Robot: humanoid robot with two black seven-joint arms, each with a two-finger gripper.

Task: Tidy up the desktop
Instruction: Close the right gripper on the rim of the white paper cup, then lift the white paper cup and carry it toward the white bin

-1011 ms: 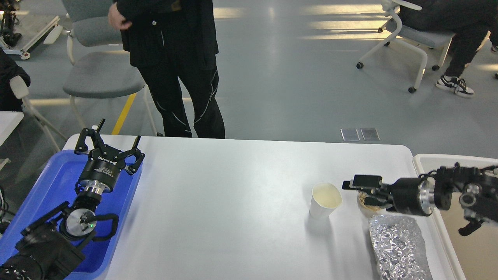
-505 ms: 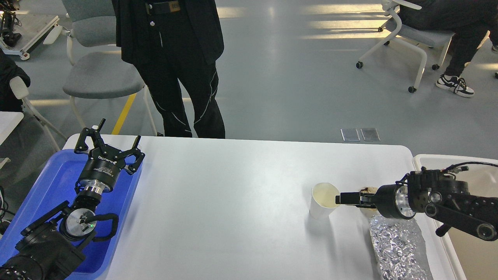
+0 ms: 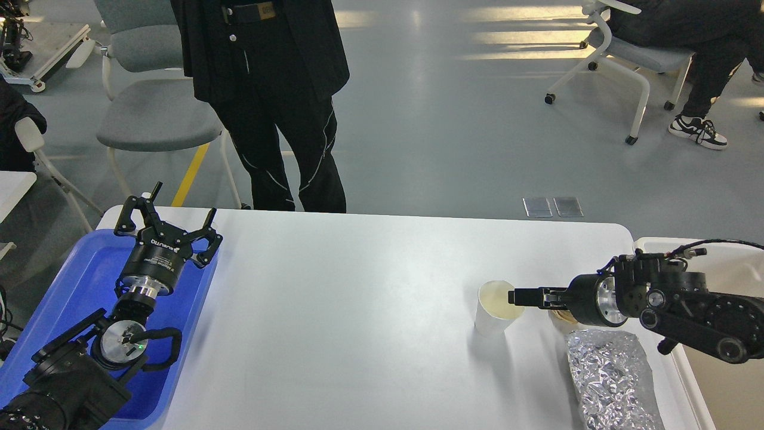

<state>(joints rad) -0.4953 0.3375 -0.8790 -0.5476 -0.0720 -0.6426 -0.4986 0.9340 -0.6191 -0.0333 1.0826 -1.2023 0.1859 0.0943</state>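
The white desktop holds a white paper cup standing upright at the right, a crumpled foil packet at the front right, and a small brownish item mostly hidden behind my right arm. My right gripper points left, level with the cup's rim, its tip at the cup's right edge. Its fingers are seen edge-on as one dark bar, so their state is unclear. My left gripper is open and empty, held above the blue tray.
A cream-white bin stands off the table's right edge. A person in black stands just behind the far edge. Chairs stand on the floor beyond.
My right gripper has turned edge-on and moved left from over the brownish item to the cup's rim. The left arm has not moved. The person has shifted slightly.
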